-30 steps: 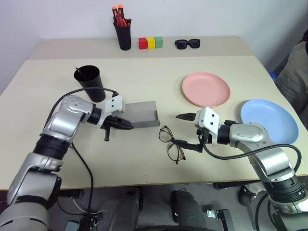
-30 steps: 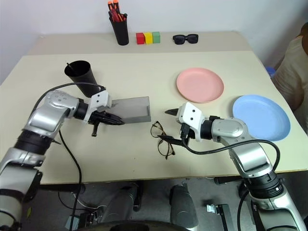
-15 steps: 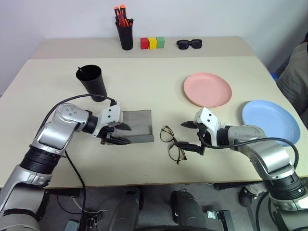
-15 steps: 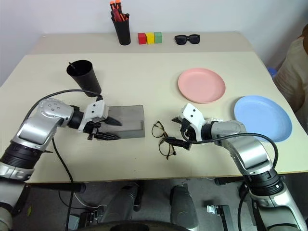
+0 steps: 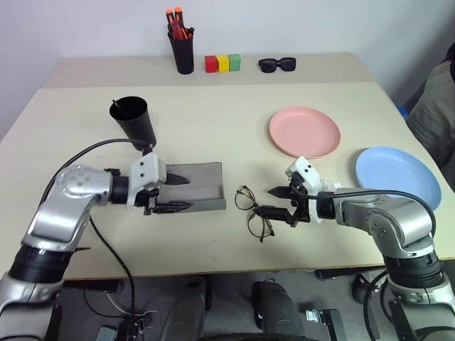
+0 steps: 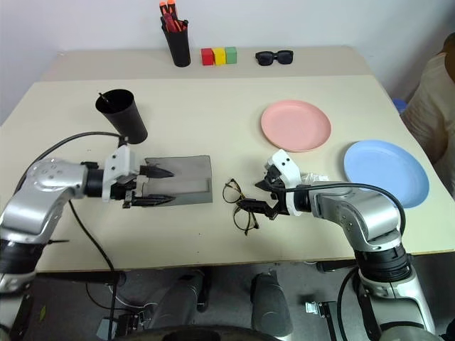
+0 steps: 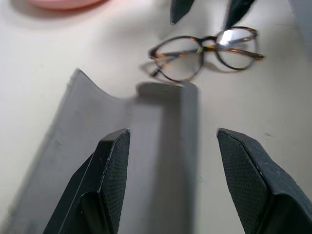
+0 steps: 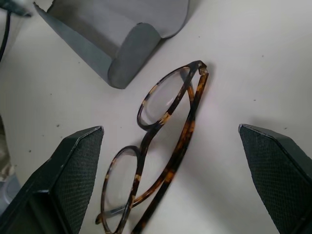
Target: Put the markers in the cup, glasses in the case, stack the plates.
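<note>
With both grippers' fingers apart, I centre my right gripper (image 5: pixel 279 202) over the folded glasses (image 5: pixel 254 211) beside the open case (image 5: pixel 199 186).

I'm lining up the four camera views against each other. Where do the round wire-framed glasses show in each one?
Left eye view: glasses lie on the table, low and right of centre, beside the right gripper.
Right eye view: just below centre.
Left wrist view: near the top.
Right wrist view: in the middle.
Shared landmark: the open grey case, close by in all four.
</note>
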Controlling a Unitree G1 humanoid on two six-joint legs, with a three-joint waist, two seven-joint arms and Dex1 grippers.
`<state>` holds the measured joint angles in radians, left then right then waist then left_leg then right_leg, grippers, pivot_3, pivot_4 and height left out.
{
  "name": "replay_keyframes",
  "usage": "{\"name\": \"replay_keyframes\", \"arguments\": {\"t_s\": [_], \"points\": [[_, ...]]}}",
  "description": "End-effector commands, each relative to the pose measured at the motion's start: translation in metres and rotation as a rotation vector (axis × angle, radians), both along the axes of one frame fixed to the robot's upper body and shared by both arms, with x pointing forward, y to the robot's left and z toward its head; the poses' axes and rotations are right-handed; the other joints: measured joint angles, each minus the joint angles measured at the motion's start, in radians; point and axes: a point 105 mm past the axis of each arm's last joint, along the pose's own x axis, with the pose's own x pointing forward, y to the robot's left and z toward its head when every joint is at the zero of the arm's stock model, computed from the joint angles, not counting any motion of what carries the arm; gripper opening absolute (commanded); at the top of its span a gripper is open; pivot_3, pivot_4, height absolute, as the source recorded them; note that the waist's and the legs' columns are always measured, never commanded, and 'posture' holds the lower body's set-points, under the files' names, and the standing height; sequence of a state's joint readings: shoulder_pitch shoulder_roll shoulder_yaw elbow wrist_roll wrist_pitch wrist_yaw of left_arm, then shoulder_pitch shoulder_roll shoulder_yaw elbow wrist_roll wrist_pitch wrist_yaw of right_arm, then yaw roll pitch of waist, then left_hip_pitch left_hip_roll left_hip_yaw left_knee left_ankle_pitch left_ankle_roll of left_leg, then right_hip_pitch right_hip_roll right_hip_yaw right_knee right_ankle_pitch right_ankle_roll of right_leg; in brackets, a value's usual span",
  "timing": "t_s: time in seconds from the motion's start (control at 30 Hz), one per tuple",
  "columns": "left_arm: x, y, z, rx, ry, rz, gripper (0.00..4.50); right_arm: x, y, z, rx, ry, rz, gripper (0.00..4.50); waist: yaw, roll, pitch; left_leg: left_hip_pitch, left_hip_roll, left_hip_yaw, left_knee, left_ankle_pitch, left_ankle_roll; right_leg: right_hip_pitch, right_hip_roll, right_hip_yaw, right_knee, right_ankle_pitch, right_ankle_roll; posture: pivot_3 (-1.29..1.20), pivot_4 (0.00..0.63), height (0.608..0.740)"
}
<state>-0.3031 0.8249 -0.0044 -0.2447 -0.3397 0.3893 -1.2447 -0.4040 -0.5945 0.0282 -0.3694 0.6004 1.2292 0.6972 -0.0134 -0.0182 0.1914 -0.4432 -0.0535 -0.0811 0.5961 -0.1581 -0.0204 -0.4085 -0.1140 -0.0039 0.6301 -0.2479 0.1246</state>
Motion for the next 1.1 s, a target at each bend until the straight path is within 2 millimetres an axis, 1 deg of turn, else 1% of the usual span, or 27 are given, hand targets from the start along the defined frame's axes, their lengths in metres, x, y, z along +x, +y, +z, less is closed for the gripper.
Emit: {"name": "replay_keyframes", "arguments": {"t_s": [0.03, 0.2, 0.23, 0.3, 0.33, 0.37, 0.4, 0.5, 0.6, 0.77, 0.8, 0.87, 0.97, 1.03, 1.1], "points": [[-0.017, 0.004, 0.010, -0.012, -0.039, 0.001, 2.89, 0.000, 0.006, 0.008, 0.019, 0.001, 0.007, 4.50, 0.002, 0.000, 0.000, 0.000, 0.000, 0.000, 0.000, 0.000, 0.000, 0.000, 0.000, 0.000, 0.000, 0.000, 0.000, 0.00, 0.150, 0.740], [-0.034, 0.010, 0.003, -0.014, -0.021, 0.026, 2.89, -0.001, 0.008, 0.005, 0.025, 0.060, -0.002, 4.50, 0.002, 0.000, 0.000, 0.000, 0.000, 0.000, 0.000, 0.000, 0.000, 0.000, -0.001, 0.000, -0.001, -0.001, -0.001, 0.00, 0.150, 0.740], [-0.037, 0.012, 0.002, -0.023, -0.019, 0.038, 2.89, -0.001, 0.008, 0.004, 0.023, 0.073, -0.002, 4.50, 0.002, 0.000, 0.000, 0.000, 0.000, 0.000, 0.000, 0.000, 0.000, 0.000, -0.001, 0.000, -0.001, -0.002, -0.004, 0.00, 0.150, 0.740], [-0.041, 0.014, 0.000, -0.033, -0.018, 0.063, 2.89, -0.001, 0.008, 0.004, 0.033, 0.090, -0.007, 4.50, 0.002, 0.000, 0.000, 0.000, 0.000, 0.001, 0.000, 0.000, 0.000, 0.000, -0.002, 0.000, -0.001, -0.003, -0.004, 0.00, 0.150, 0.740], [-0.042, 0.015, -0.001, -0.034, -0.016, 0.076, 2.93, -0.001, 0.008, 0.004, 0.034, 0.094, -0.006, 4.00, 0.002, 0.000, 0.000, 0.000, 0.000, 0.001, 0.000, 0.000, 0.000, 0.000, -0.002, 0.000, -0.001, -0.003, -0.005, 0.00, 0.150, 0.740], [-0.044, 0.016, -0.003, -0.035, -0.014, 0.085, 2.93, -0.001, 0.009, 0.004, 0.036, 0.097, -0.006, 3.69, 0.002, 0.001, 0.000, 0.000, 0.000, 0.001, -0.001, 0.000, 0.000, 0.000, -0.002, 0.000, -0.001, -0.003, -0.005, 0.00, 0.150, 0.740], [-0.045, 0.017, -0.005, -0.035, -0.011, 0.092, 2.93, -0.001, 0.009, 0.004, 0.036, 0.102, -0.006, 3.27, 0.002, 0.001, 0.000, 0.000, 0.000, 0.001, -0.001, 0.000, 0.000, 0.000, -0.002, 0.000, -0.001, -0.003, -0.005, 0.00, 0.150, 0.740], [-0.049, 0.020, -0.009, -0.042, 0.002, 0.111, 2.93, 0.000, 0.010, 0.002, 0.037, 0.118, -0.017, 1.60, 0.002, 0.001, 0.000, 0.000, 0.000, 0.001, -0.001, -0.001, 0.000, -0.001, -0.002, 0.000, -0.001, -0.003, -0.005, 0.00, 0.150, 0.740], [-0.052, 0.020, -0.012, -0.047, 0.011, 0.126, 2.93, 0.003, 0.011, 0.003, 0.062, 0.130, -0.035, 0.03, 0.002, 0.001, 0.000, 0.000, 0.000, 0.001, -0.001, -0.001, 0.000, -0.001, -0.002, 0.000, -0.001, -0.003, -0.005, 0.00, 0.150, 0.740], [-0.056, 0.021, -0.018, -0.047, 0.036, 0.157, 2.93, 0.004, 0.011, 0.006, 0.061, 0.124, -0.046, 0.03, 0.002, 0.001, 0.000, 0.000, 0.000, 0.002, -0.002, -0.001, 0.000, -0.001, -0.003, 0.000, -0.002, -0.003, -0.005, 0.00, 0.150, 0.740], [-0.056, 0.022, -0.019, -0.047, 0.038, 0.172, 2.93, 0.004, 0.012, 0.010, 0.057, 0.100, -0.034, 0.03, 0.001, 0.001, 0.000, 0.000, 0.000, 0.002, -0.002, -0.001, 0.000, -0.001, -0.003, 0.000, -0.002, -0.003, -0.005, 0.00, 0.150, 0.740], [-0.054, 0.027, -0.019, -0.063, 0.038, 0.220, 2.93, 0.001, 0.015, 0.020, 0.042, 0.042, 0.013, 0.03, 0.001, 0.001, 0.000, 0.000, 0.000, 0.002, -0.002, -0.001, 0.000, -0.001, -0.003, 0.000, -0.002, -0.003, -0.005, 0.00, 0.150, 0.740], [-0.049, 0.038, -0.018, -0.089, 0.016, 0.310, 2.93, -0.008, 0.022, 0.036, -0.054, -0.114, 0.147, 0.03, 0.002, 0.003, 0.001, -0.001, 0.000, 0.002, -0.002, -0.001, 0.000, -0.001, -0.004, 0.000, -0.003, -0.003, -0.005, 0.00, 0.150, 0.740], [-0.044, 0.049, -0.018, -0.114, 0.001, 0.382, 2.93, -0.009, 0.033, 0.055, -0.057, -0.217, 0.233, 0.03, -0.002, 0.003, 0.001, -0.001, 0.000, 0.002, -0.002, -0.001, 0.000, -0.001, -0.004, 0.000, -0.003, -0.003, -0.005, 0.00, 0.150, 0.740], [-0.042, 0.060, -0.020, -0.121, -0.007, 0.434, 2.93, -0.005, 0.045, 0.073, -0.044, -0.292, 0.287, 0.03, -0.006, 0.003, 0.001, -0.001, 0.001, 0.002, -0.003, -0.002, -0.002, -0.001, -0.004, 0.000, -0.004, -0.003, -0.005, 0.00, 0.150, 0.740]]}}
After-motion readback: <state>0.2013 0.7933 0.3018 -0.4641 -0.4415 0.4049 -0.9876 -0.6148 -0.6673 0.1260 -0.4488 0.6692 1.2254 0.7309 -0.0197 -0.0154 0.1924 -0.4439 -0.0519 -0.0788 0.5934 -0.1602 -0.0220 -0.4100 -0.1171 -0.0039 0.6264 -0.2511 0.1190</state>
